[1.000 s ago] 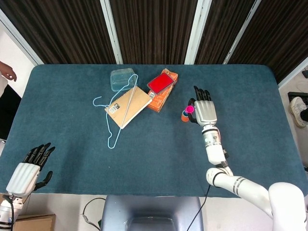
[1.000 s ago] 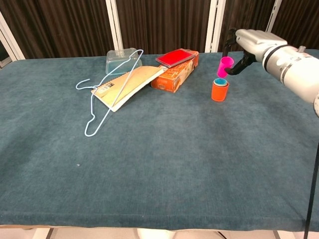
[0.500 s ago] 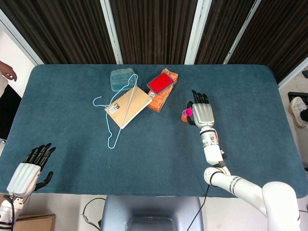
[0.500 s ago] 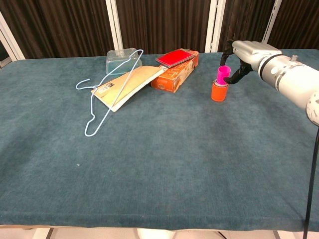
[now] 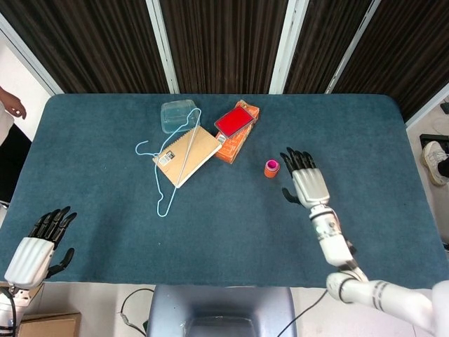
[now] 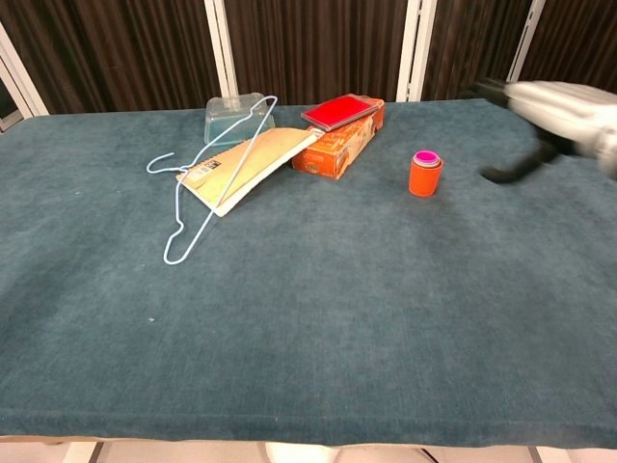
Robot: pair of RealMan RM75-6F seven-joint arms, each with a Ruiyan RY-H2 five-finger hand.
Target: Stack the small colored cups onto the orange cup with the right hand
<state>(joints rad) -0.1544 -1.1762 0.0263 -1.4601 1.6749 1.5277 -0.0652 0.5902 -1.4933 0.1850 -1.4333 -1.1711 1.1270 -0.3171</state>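
Blue table (image 5: 210, 217) bears orange cup (image 6: 424, 177) holding pink cup (image 6: 426, 156); right hand (image 5: 309, 184) empty, fingers (image 5: 297, 159) spread.

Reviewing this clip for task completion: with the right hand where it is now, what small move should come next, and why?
Probably draw the right hand a little further back from the orange cup and rest it. The pink cup sits nested in the orange one, only its rim showing, the hand is open and clear of the stack, and neither view shows another loose small cup on the table.

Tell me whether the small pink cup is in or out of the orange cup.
In: only the small pink plastic cup's rim shows, nested inside the upright orange cup.
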